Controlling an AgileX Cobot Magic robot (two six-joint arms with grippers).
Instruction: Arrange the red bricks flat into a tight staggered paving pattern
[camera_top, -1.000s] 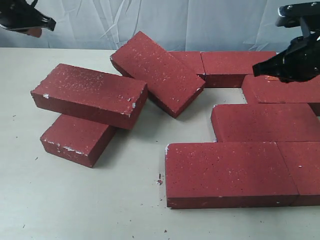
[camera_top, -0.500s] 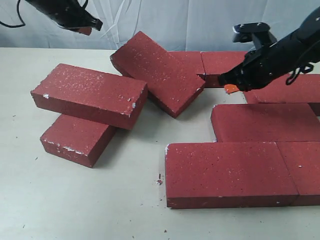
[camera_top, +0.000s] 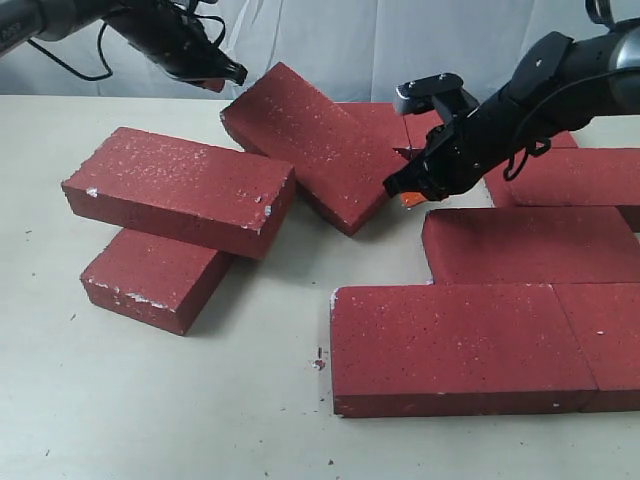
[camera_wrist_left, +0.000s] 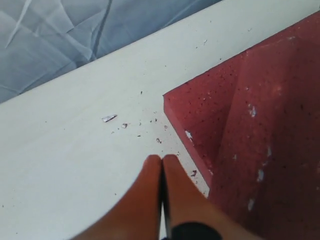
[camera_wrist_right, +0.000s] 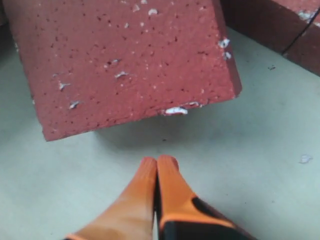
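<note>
Pale table (camera_top: 150, 420), red bricks (camera_top: 455, 345); left claw (camera_top: 228, 78) and right claw (camera_top: 408, 196) pressed closed, empty, beside tilted brick (camera_top: 315, 145).

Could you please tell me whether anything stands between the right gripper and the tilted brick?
Nothing visible does: only bare table lies between the right gripper, its fingers shut, and the tilted brick.

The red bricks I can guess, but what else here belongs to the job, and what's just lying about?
Part of the job: the red bricks, most laid flat, plus one tilted brick and one stacked brick; the left pincer and right pincer, both shut and empty.

Just lying about: crumbs on the table; the backdrop cloth.
</note>
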